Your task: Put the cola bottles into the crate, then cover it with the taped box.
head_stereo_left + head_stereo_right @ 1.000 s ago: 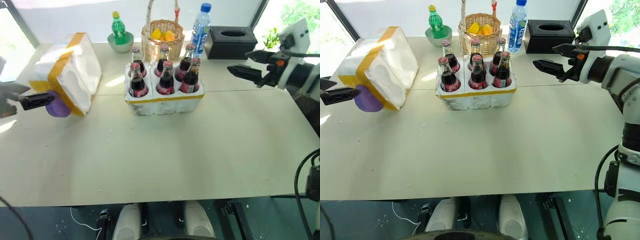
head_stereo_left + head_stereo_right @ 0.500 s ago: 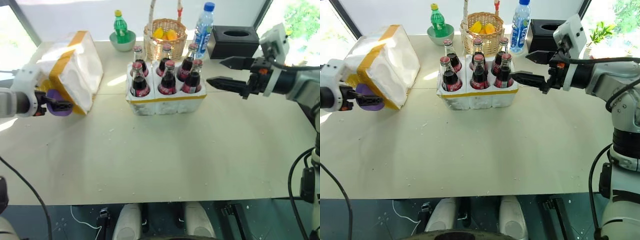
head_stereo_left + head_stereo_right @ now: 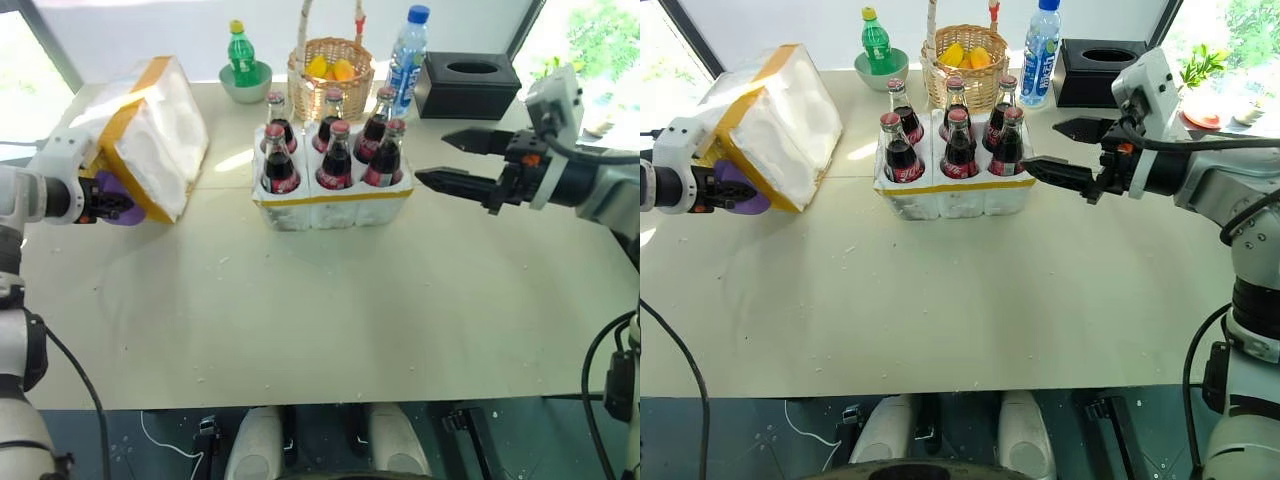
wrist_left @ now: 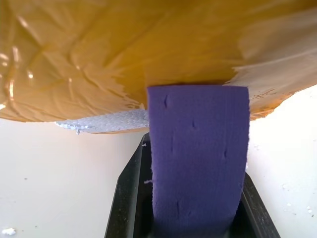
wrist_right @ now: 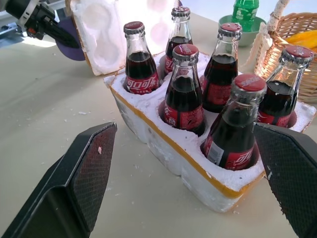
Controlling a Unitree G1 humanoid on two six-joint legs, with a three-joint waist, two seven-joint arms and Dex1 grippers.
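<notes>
Several cola bottles (image 3: 336, 160) stand upright in the holes of the crate (image 3: 330, 205), a low white foam block with a yellow band, at mid-table. The taped box (image 3: 150, 130) rests tilted at the left, its hollow side facing the crate. My left gripper (image 3: 108, 206) is shut on the purple piece (image 4: 198, 158) under the box's near edge, with a black finger (image 4: 126, 198) on either side of it. My right gripper (image 3: 432, 158) hovers open just right of the crate, fingers (image 5: 74, 188) spread wide and pointing at the bottles (image 5: 184, 94).
Behind the crate stand a wicker basket (image 3: 330, 75) with yellow fruit, a green soda bottle (image 3: 238, 55) in a green bowl, a blue-capped water bottle (image 3: 405, 50) and a black tissue box (image 3: 470, 85). The pale table (image 3: 330, 310) stretches toward me.
My left gripper has moved in to the purple piece of the taped box and shut on it. My right gripper has shifted left toward the crate and stayed open.
</notes>
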